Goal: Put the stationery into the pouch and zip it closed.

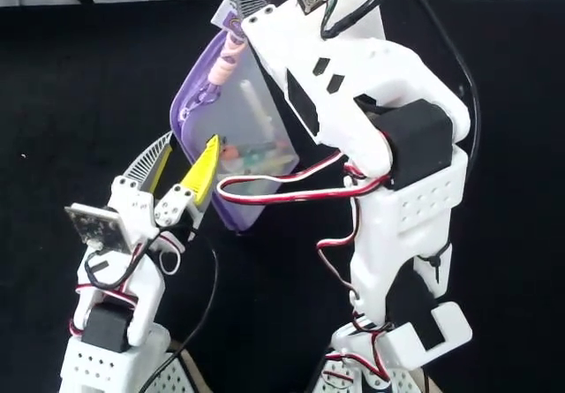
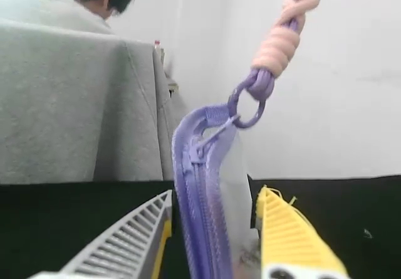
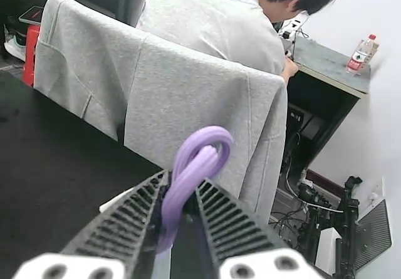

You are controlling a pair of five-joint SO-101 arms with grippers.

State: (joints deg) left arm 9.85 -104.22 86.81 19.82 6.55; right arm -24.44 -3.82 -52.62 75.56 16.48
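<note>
High view: the purple pouch (image 1: 238, 119) hangs clear above the black table (image 1: 71, 102), suspended by its purple-and-pink cord (image 1: 228, 57). The right gripper (image 1: 252, 0) holds the cord at the top. Stationery (image 1: 252, 159) is visible through the pouch's transparent side, lying toward the lower part. The left gripper (image 1: 189, 142) sits low at the pouch's left edge, its grey and yellow fingers spread to either side of that edge. Left wrist view: the pouch's zip (image 2: 194, 166) runs down between the two spread fingers, close beside the grey one and with some gap before the yellow one; the claw is released, not clamped. A ring (image 2: 247, 113) joins the pouch's corner to the cord above. Right wrist view: the claw is clenched on the purple loop of the cord, which stands up between the ridged fingers. A grey cloth (image 3: 175, 97) is draped beyond the table edge.
</note>
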